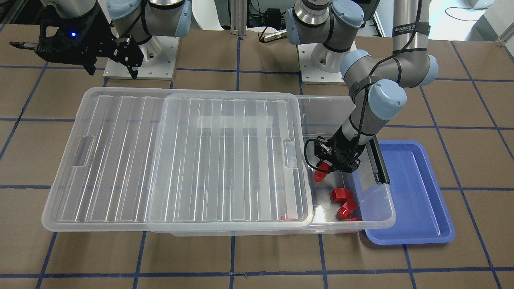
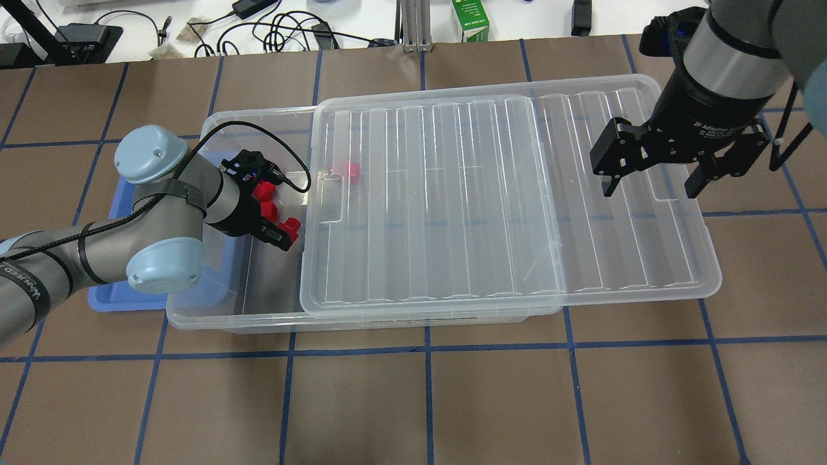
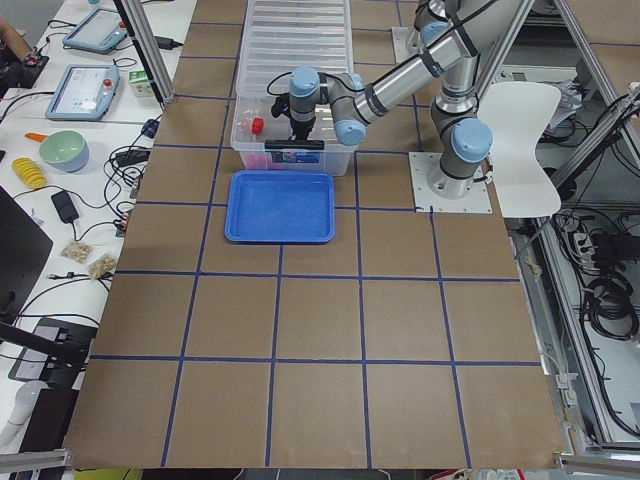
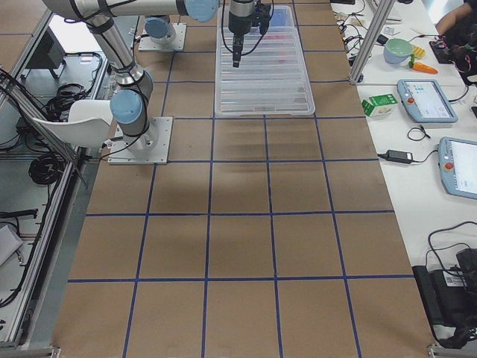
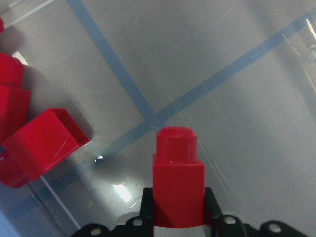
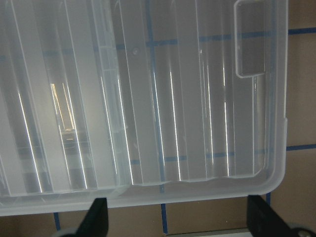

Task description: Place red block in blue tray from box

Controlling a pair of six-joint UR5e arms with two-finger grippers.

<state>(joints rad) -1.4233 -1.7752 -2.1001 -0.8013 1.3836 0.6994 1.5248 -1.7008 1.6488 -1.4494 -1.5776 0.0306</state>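
My left gripper (image 1: pixel 330 165) is inside the open end of the clear box (image 1: pixel 381 212) and is shut on a red block (image 1: pixel 321 174), stub pointing away from the fingers. The wrist view shows that block (image 5: pixel 177 182) between the fingers over the box floor. Several loose red blocks (image 1: pixel 342 195) lie on the floor beside it, also seen in the left wrist view (image 5: pixel 42 148); one more (image 2: pixel 349 169) sits under the lid. The blue tray (image 1: pixel 417 200) lies against the box's end by the black latch bar (image 1: pixel 379 160). My right gripper (image 2: pixel 649 188) is open and empty above the lid's far end.
The ribbed clear lid (image 2: pixel 484 194) is slid sideways and overhangs the box on my right side, leaving only the left end open. The left arm's wrist (image 2: pixel 165 271) hangs over the blue tray (image 2: pixel 110 298). Brown table with blue tape lines surrounds everything.
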